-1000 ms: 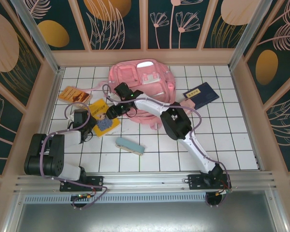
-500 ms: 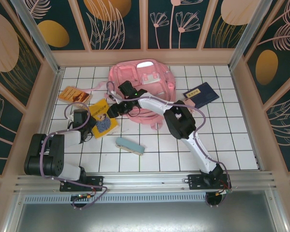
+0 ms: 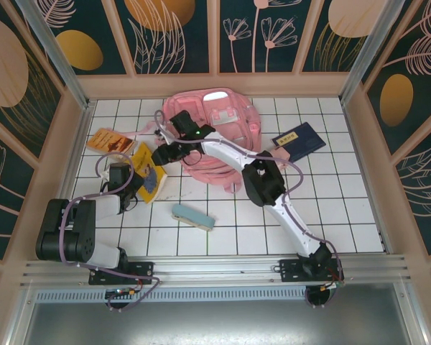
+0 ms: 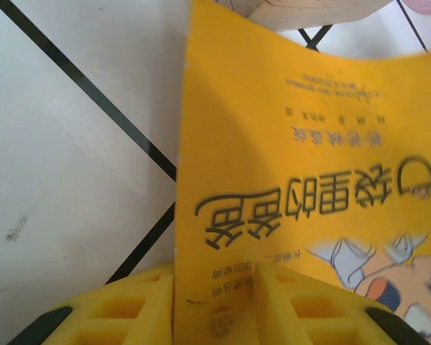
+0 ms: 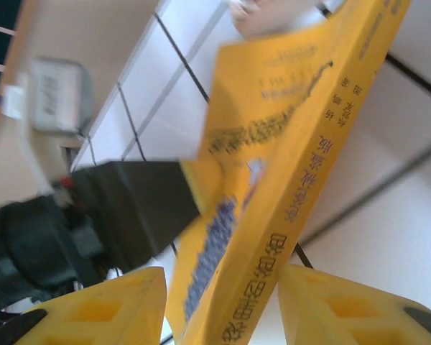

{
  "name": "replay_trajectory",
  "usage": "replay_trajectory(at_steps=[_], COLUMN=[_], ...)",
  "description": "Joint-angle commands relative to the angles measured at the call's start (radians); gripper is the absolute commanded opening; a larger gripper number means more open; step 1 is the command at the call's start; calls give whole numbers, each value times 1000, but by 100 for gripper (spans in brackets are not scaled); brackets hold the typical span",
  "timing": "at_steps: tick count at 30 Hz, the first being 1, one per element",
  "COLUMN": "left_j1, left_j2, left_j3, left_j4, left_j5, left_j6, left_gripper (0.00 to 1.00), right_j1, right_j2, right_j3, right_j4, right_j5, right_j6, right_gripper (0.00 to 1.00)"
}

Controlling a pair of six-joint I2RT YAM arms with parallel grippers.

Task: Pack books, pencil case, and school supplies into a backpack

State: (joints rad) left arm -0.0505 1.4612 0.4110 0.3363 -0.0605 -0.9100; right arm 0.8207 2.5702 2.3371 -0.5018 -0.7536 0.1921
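My left gripper [image 4: 215, 295] pinches the yellow book [image 4: 294, 144] by its edge, my right gripper [image 5: 223, 302] straddles the spine, grip unclear; I fear opposing pulls could bend or drop it.

A thin yellow book with a blue-grey picture [image 3: 148, 175] stands tilted up off the white tiled table [image 3: 330, 208]. The left gripper [image 3: 133, 185] is at its near edge and the right gripper [image 3: 160, 154] at its far edge, just beside the large pink fabric backpack [image 3: 223, 118]. A flat orange book [image 3: 109, 140] lies further left, a long pale teal pencil case [image 3: 194, 217] nearer the arms, and navy blue books [image 3: 299, 141] right of the backpack.
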Motion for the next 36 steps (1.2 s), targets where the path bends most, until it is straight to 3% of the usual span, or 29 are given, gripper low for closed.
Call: replay_trajectory(at_steps=[1,7,26,30,33,36], left_j1=[-43,-43,-43,-43,-43,-43], left_j2=[46,45,34,30,23,9], left_j3=[-36,-35,-38,-40,-39,-35], left_j4=[-85,-86,-91,-96,-102,-118], left_j5=[286,285,273,271,265,259], left_j6=[-9,-9,-10,-11,-8,-6], left_gripper=[32,32,33,33,33,34], right_j1=[120,118,109,109,107,105], right_j2=[74,137,114,109,94,74], right_j3=[86,216,184,182,180,174], right_j4=[-119,-240,-324,-314,-297,-283], right_j5=[-111,-140,86,91,92,96], right_j6=[-33,-53,-43,-41,-36,-28], right_gripper=[46,44,40,18,14,2])
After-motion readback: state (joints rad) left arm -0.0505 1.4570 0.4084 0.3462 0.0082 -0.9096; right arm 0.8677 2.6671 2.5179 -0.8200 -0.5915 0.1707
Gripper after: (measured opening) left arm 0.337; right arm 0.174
